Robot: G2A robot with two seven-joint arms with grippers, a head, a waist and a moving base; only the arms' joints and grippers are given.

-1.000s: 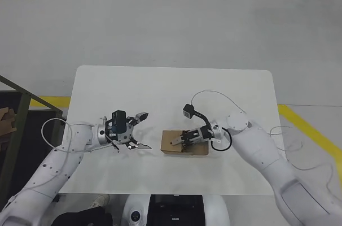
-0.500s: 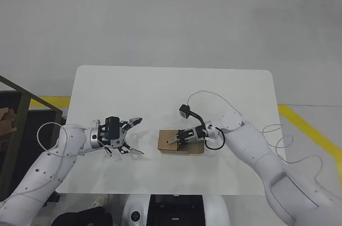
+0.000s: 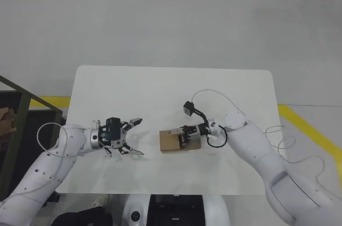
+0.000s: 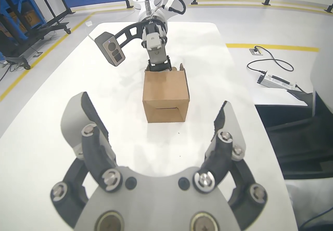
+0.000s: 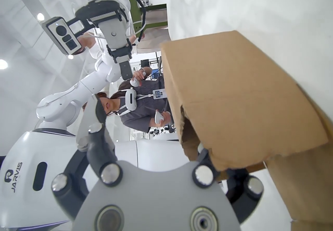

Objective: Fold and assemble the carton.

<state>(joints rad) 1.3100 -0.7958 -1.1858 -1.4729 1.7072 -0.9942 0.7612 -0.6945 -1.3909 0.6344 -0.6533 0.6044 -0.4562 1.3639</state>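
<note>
The left hand (image 3: 136, 136) is hovering low over the tabletop (image 3: 171, 90), near the carton (image 4: 166, 86) on its closed side. Both fingers are spread wide and holding nothing. I am judging that it is placed there to brace this end, which is showing a tucked flap with a slit.

The carton is lying on its side, already formed into a box shape. At the carton's opposite end the right hand (image 4: 159, 67) is sitting with its fingers spread too. One finger is outside the wall and the other is reaching into the open mouth, probably to press an inner flap. Small flaps are standing up there, not yet folded.

Beside that end the right arm's wrist camera (image 4: 113, 48) is sticking out on its bracket. Beyond the carton a thin cable (image 3: 216, 93) is arching over the tabletop. Both could be getting in the way of a flap.
</note>
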